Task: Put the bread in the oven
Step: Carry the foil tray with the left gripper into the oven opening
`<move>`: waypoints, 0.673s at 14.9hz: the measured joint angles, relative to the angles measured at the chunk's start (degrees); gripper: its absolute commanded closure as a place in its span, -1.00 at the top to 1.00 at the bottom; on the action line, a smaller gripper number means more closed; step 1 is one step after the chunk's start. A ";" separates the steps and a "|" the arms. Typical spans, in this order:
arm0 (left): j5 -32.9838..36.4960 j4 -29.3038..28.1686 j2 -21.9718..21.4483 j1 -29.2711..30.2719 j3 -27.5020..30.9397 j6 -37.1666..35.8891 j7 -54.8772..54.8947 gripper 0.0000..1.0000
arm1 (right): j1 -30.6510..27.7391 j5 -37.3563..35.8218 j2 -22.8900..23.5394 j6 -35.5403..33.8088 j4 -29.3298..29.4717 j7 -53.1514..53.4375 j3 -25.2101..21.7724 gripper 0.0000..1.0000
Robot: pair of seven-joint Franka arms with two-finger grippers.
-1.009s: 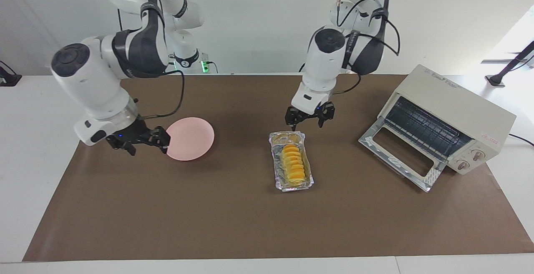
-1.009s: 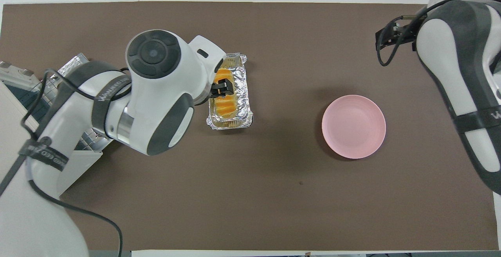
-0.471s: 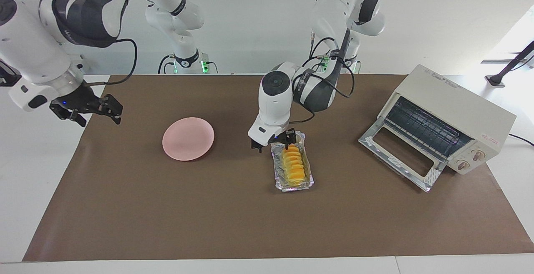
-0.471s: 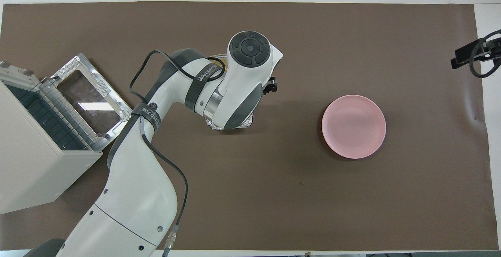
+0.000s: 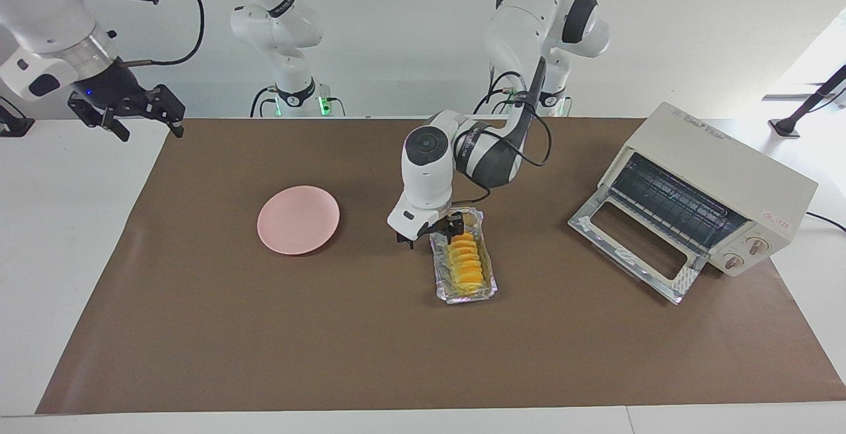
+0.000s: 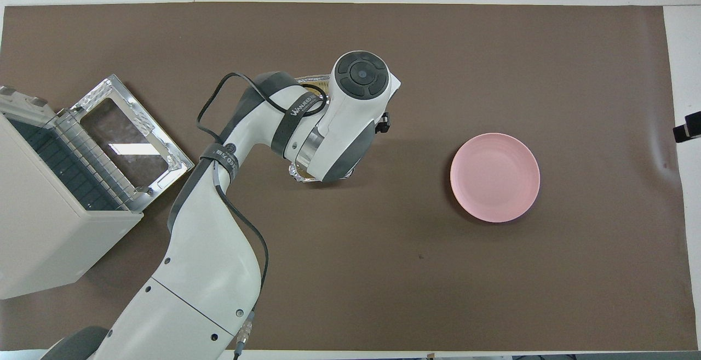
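Observation:
The bread (image 5: 464, 261), a ridged golden loaf, lies in a crinkled foil tray (image 5: 462, 295) mid-table. My left gripper (image 5: 428, 234) is low at the tray's end nearer to the robots, open. One finger (image 5: 456, 226) is by the bread's end inside the tray, the other is outside the tray wall. In the overhead view the left arm hides the bread; only tray edges (image 6: 298, 172) show. The cream oven (image 5: 714, 156) stands at the left arm's end of the table with its door (image 5: 634, 242) dropped open; it also shows in the overhead view (image 6: 44, 239). My right gripper (image 5: 125, 107) is open and empty, raised over the table's edge.
A round pink plate (image 5: 298, 219) lies on the brown mat toward the right arm's end, also in the overhead view (image 6: 494, 177). The oven's open door (image 6: 131, 141) rests on the mat beside the tray.
My left gripper has come down from above the tray to its near end and settled a little lower. My right gripper has lifted away from the plate to the table's edge.

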 measured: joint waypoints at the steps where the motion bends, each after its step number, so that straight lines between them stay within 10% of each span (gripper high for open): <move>1: 0.11 0.00 0.17 -0.15 0.01 0.17 0.00 0.42 | 0.00 0.00 -0.79 0.00 -0.66 0.00 0.09 1.00; 10: 2.35 -0.93 1.41 -0.36 0.20 2.39 0.00 -1.00 | 1.54 -1.89 -5.65 3.08 -6.10 0.00 0.63 1.00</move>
